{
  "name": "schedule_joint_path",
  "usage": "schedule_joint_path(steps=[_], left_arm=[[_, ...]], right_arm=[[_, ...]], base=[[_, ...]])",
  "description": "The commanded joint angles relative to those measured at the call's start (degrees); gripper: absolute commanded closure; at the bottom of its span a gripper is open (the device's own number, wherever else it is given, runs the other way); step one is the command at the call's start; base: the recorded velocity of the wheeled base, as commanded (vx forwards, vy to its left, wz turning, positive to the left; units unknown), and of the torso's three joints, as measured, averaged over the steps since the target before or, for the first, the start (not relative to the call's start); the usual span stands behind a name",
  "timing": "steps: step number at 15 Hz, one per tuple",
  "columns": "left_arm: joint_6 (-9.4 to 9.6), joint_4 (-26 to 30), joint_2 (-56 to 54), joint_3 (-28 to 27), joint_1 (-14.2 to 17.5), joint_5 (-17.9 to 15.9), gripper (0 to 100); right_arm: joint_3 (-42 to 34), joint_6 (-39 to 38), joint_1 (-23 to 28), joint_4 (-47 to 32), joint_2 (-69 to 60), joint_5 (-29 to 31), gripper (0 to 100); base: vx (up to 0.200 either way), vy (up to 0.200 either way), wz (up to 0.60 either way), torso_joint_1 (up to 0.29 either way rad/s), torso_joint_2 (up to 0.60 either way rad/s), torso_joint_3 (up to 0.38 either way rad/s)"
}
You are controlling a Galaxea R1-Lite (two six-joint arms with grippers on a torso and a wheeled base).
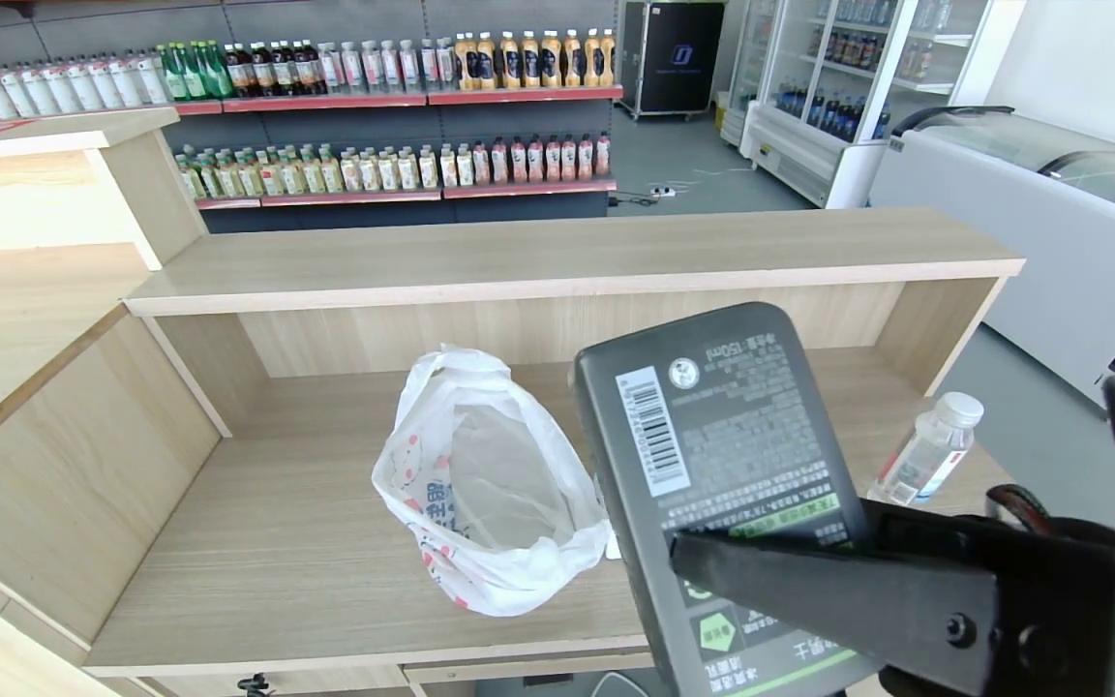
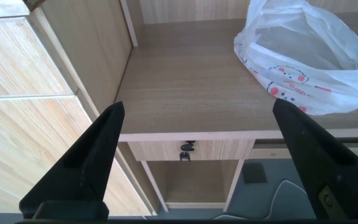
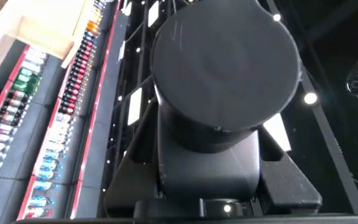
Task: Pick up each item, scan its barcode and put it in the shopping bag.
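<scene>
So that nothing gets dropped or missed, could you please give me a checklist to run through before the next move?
1. Grasp: right gripper shut on the dark bottle, held above the counter: ok.
2. Barcode faces the head camera, not covered by the fingers: ok.
3. Scan registered: cannot tell.
4. Shopping bag mouth open on the counter: ok.
5. Left gripper open, left of the bag, out of the way: ok.
6. All items bagged: not ok; the clear bottle sits on the counter.
</scene>
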State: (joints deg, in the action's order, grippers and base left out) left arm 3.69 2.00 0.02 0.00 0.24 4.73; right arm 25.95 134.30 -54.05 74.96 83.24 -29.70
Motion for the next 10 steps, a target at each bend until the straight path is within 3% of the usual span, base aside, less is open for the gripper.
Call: schedule_joint_path(steps=[1,10], left_arm=[[0.0,0.0,0.0,0.0,0.0,0.0,0],[0.0,0.0,0.0,0.0,0.0,0.0,0]], right_arm=[[-1.4,-0.1,-0.4,-2.2,-4.4,-0.1,100],[-3.0,0.0,-0.4,-4.4,-7.3,-0.1,100]], base=[[0.0,0.0,0.0,0.0,0.0,0.0],[0.0,0.0,0.0,0.0,0.0,0.0]])
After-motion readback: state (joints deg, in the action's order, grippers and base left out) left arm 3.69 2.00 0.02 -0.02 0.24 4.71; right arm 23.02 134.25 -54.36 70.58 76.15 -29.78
